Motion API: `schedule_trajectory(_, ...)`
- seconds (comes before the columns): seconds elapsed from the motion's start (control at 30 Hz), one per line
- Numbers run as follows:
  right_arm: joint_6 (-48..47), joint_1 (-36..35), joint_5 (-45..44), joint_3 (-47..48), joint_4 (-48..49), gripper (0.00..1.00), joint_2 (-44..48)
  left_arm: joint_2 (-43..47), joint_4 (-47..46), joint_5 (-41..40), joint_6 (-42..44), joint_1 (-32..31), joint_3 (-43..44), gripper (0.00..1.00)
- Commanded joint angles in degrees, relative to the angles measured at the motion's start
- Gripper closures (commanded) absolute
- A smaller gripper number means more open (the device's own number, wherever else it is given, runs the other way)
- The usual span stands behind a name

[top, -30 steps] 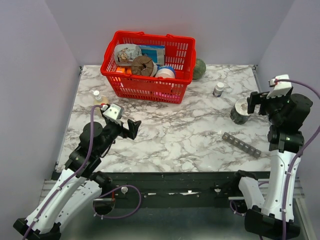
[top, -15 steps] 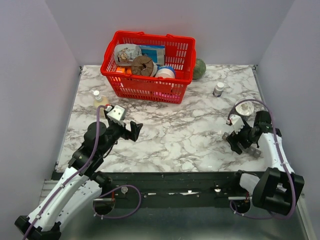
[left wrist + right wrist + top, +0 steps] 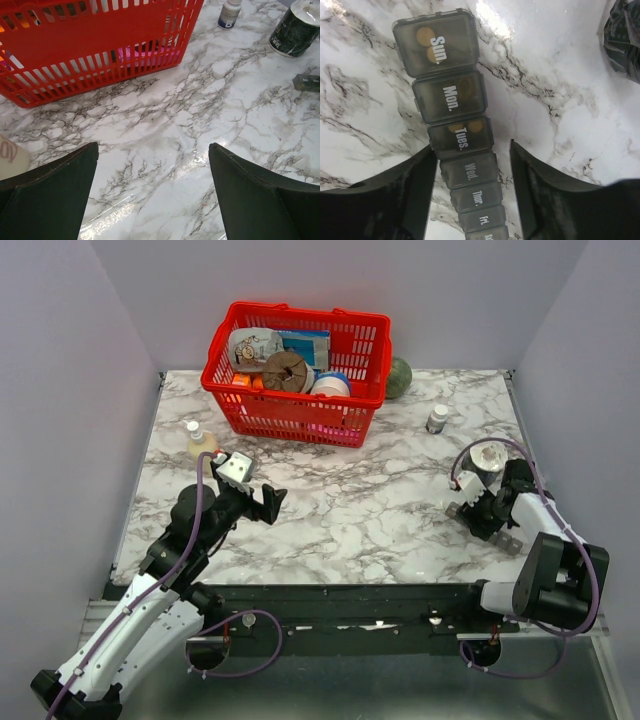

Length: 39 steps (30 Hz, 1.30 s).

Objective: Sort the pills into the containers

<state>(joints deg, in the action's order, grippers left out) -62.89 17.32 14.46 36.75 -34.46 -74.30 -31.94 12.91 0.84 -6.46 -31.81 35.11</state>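
A white marble table (image 3: pixel 380 510) fills the middle of the overhead view. At its upper centre stands a red mesh basket (image 3: pixel 295 390) packed with assorted goods, and a green ball (image 3: pixel 400 378) lies just to the right of it.

In the lower left of that view the left gripper (image 3: pixel 262 502) hangs over bare marble with its jaws spread wide and nothing between them. Its own camera shows the two dark fingers (image 3: pixel 55 190) far apart at the bottom corners.

At the right of the overhead view the right gripper (image 3: pixel 472 508) is down on the table just below a dark jar with a white top (image 3: pixel 488 457). In the right wrist view its jaws are apart and straddle the dark grey pill strip (image 3: pixel 452 100) at the "Wed" compartment. A gap shows on the right side. Whether the left finger (image 3: pixel 415 185) touches the strip I cannot tell.

The strip runs from the upper left of that frame to the bottom centre, its lids shut. Tan pills (image 3: pixel 426 36) show through the "Sun", "Mon" and "Tues" lids.

A small bottle (image 3: pixel 437 418) stands above the jar.
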Motion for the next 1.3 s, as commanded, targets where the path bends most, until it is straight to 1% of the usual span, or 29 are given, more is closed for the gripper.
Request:
schedule_trajectory(0.0, -4.6, -0.62, 2.49, -0.1, -2.1, 0.41, -1.9, 0.13, -1.13, 0.92, 0.22, 0.35, -0.22, 0.01)
schedule_trajectory(0.1, -6.19, -2.37, 4.08, -0.36, -3.86, 0.49, -0.67, 0.13, -1.13, 1.0, 0.04, 0.35, -0.13, 0.01)
schedule_trajectory(0.13, -6.45, -3.08, 4.43, -0.54, -4.3, 0.55, -0.32, 0.13, -1.13, 1.0, -0.04, 0.35, -0.13, 0.01)
schedule_trajectory(0.17, -6.54, -3.87, 4.7, -0.45, -5.17, 0.57, -0.06, 0.04, -1.13, 1.0, -0.05, 0.43, -0.13, 0.01)
schedule_trajectory(0.27, -5.93, -8.34, 5.75, 0.07, -6.93, 0.63, 2.05, 0.04, -1.04, 1.09, -0.31, 0.35, 0.04, 0.01)
schedule_trajectory(0.3, -5.4, -12.01, 5.76, 0.51, -7.29, 0.63, 2.4, 0.13, -1.04, 1.18, -0.4, 0.35, 0.04, 0.01)
schedule_trajectory(0.33, -4.61, -14.05, 5.84, 1.04, -7.81, 0.64, 2.5, 0.13, -0.95, 1.27, -0.57, 0.35, 0.04, 0.01)
schedule_trajectory(0.37, -2.78, -16.07, 5.93, 2.95, -8.95, 0.64, 1.97, 0.21, -0.95, 1.18, -0.66, 0.35, 0.13, 0.01)
schedule_trajectory(0.4, -1.8, -20.7, 6.72, 4.11, -9.57, 0.64, 1.45, 0.22, -0.87, 1.09, -0.83, 0.35, 0.04, 0.01)
schedule_trajectory(0.47, 1.61, -25.73, 7.69, 8.57, -10.45, 0.64, -0.48, 0.48, -0.52, 1.01, -1.27, 0.43, 0.13, 0.01)
schedule_trajectory(0.5, 2.76, -31.5, 8.04, 10.51, -10.54, 0.64, -3.28, 0.65, -0.43, 1.0, -1.45, 0.35, 0.13, 0.01)
schedule_trajectory(0.57, 6.44, -37.42, 8.3, 14.29, -10.02, 0.65, -6.8, 1.35, 0.45, 0.57, -2.06, 0.35, 0.22, 0.01)
schedule_trajectory(0.6, 7.51, -42.67, 9.18, 19.36, -10.02, 0.65, -11.34, 1.62, 0.8, 0.39, -2.24, 0.35, 0.48, 0.01)
schedule_trajectory(0.67, 10.58, -47.44, 9.71, 24.83, -9.67, 0.65, -16.37, 2.41, 2.37, -0.4, -2.42, 0.35, 0.83, 0.01)
schedule_trajectory(0.7, 11.56, -51.56, 9.62, 30.08, -9.75, 0.65, -18.84, 2.76, 3.0, -0.4, -2.68, 0.35, 1.27, 0.01)
schedule_trajectory(0.73, 12.35, -53.34, 9.36, 33.26, -9.93, 0.65, -23.82, 2.94, 4.48, -0.4, -2.77, 0.35, 1.62, 0.01)
schedule_trajectory(0.8, 14.99, -57.29, 8.31, 38.02, -10.19, 0.64, -28.07, 3.29, 5.89, -2.86, -3.29, 0.35, 2.59, 0.01)
schedule_trajectory(0.83, 15.78, -58.27, 7.61, 42.04, -10.19, 0.62, -30.18, 3.38, 6.6, -3.3, -3.56, 0.35, 2.94, 0.01)
schedule_trajectory(0.87, 17.09, -59.15, 6.91, 43.39, -10.19, 0.62, -32.98, 3.47, 8.0, -3.65, -3.73, 0.43, 3.29, 0.01)
schedule_trajectory(0.9, 17.45, -60.64, 5.51, 44.8, -10.36, 0.61, -34.4, 3.38, 8.62, -4.18, -3.91, 0.44, 3.9, 0.01)
schedule_trajectory(0.97, 19.37, -61.44, 3.92, 46.91, -9.93, 0.59, -36.95, 3.55, 9.5, -4.44, -4.18, 0.44, 4.09, 0.01)
schedule_trajectory(1.17, 20.09, -63.29, 1.54, 44.73, -9.32, 0.54, -37.94, 4.26, 9.24, -4.71, -4.7, 0.44, 4.09, 0.01)
schedule_trajectory(1.2, 20.26, -63.55, 1.28, 43.42, -9.14, 0.52, -37.67, 4.08, 9.24, -4.45, -4.88, 0.52, 3.91, 0.01)
schedule_trajectory(1.27, 20.62, -63.55, 1.27, 42.62, -8.79, 0.45, -36.97, 3.73, 8.98, -3.66, -5.14, 0.44, 3.74, 0.01)
